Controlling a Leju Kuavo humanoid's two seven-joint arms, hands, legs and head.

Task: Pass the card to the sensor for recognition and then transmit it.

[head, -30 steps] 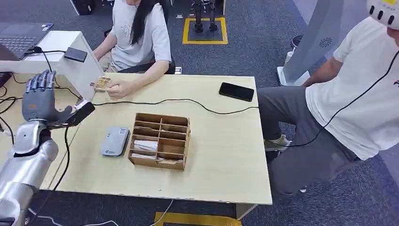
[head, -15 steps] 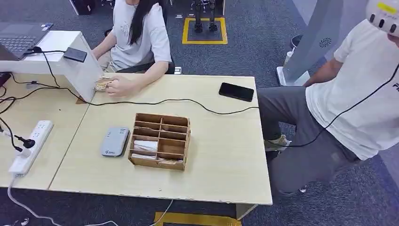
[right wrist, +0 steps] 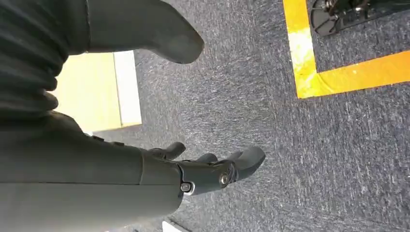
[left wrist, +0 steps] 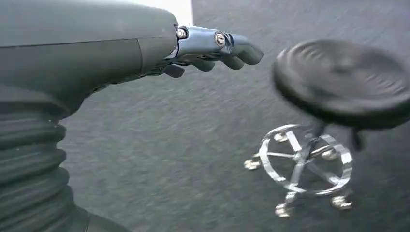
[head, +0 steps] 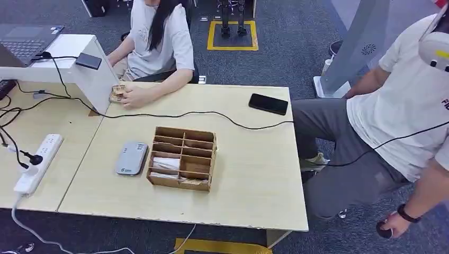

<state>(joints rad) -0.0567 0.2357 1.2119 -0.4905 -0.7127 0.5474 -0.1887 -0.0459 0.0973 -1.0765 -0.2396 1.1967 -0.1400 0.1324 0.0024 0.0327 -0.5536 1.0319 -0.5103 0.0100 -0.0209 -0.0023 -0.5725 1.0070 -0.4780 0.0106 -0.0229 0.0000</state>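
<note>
Both hands, left hand (left wrist: 212, 48) and right hand (right wrist: 212, 169), hang released, holding nothing; the sensor (head: 131, 157) lies left of the card box (head: 181, 157).

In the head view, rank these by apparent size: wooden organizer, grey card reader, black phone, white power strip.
1. Wooden organizer, clearly the largest.
2. White power strip, long and narrow.
3. Grey card reader.
4. Black phone; close to the reader in size and farther from the camera, so this order is uncertain.

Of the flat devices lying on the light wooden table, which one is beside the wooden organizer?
The grey card reader, directly beside the compartmented wooden organizer; the black phone lies apart near the far edge.
</note>
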